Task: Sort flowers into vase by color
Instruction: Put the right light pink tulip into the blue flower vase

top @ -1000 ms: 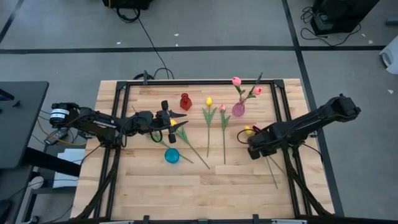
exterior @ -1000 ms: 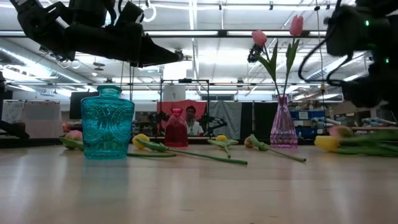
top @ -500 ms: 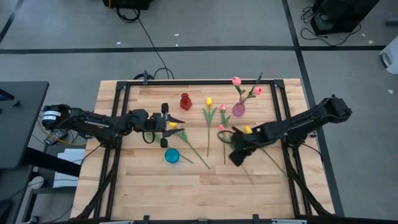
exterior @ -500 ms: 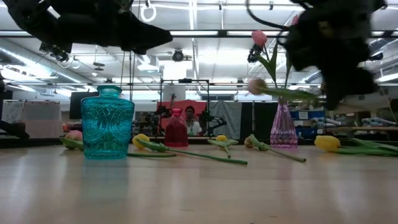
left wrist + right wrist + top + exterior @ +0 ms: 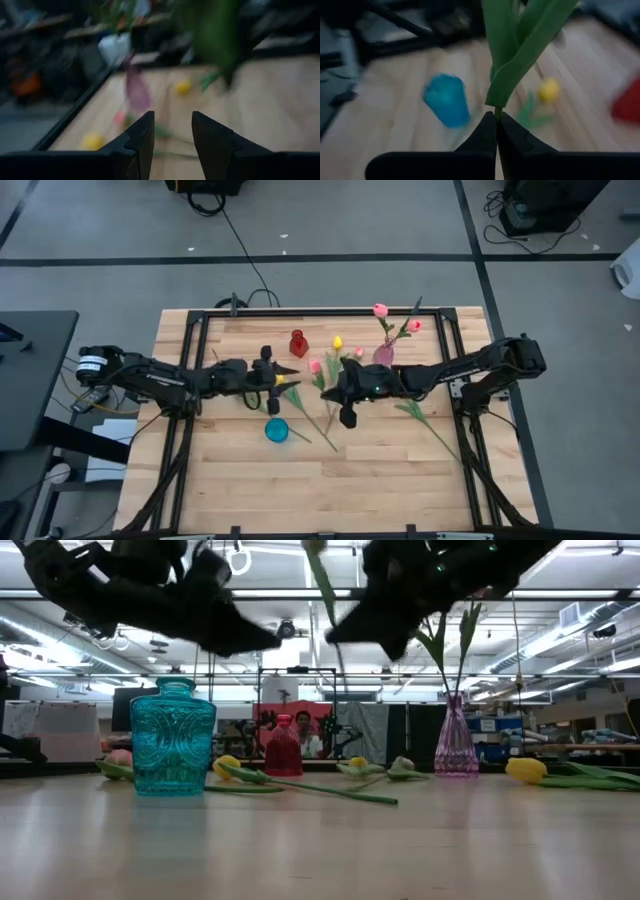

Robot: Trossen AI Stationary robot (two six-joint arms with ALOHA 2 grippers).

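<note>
honestly looks like the carry step of sorting, mid-air with a pink tulip (image 5: 315,366). seeing the right fingers (image 5: 480,140) pinched fully shut on its thin green stem, with the leaves fanning up past the tips in the right wrist view. holding that flower up off the bench (image 5: 250,490), out over the middle, just beside the left arm's end.

over on the other side, seeing the left fingers (image 5: 135,145) spread apart with nothing at all between them. hovering above the bench near a yellow tulip (image 5: 281,379) and close to the red vase (image 5: 298,344). waiting, going by the look of it.

for the rest: already got two pink tulips standing in the pink vase (image 5: 384,356) at the far side. can't see any flowers standing in the teal vase (image 5: 276,430), though. also spotting another yellow tulip (image 5: 337,341) and a second pink one (image 5: 357,352) lying flat between the red and pink vases, plus more stems on the bench. so roughly early-to-middle of the job, as a guess.

next up, probably bringing the held flower further left to hand it to the left gripper, then on to the pink vase, since matching colour is the whole point. calls for tipping the stem upright, getting the cut end lined up over that narrow neck, lowering, then letting go. can't tell from here where the stem's bottom end sits, so worth checking before dropping. also worth minding the two blooms already in there, easy to knock with an arm.
</note>
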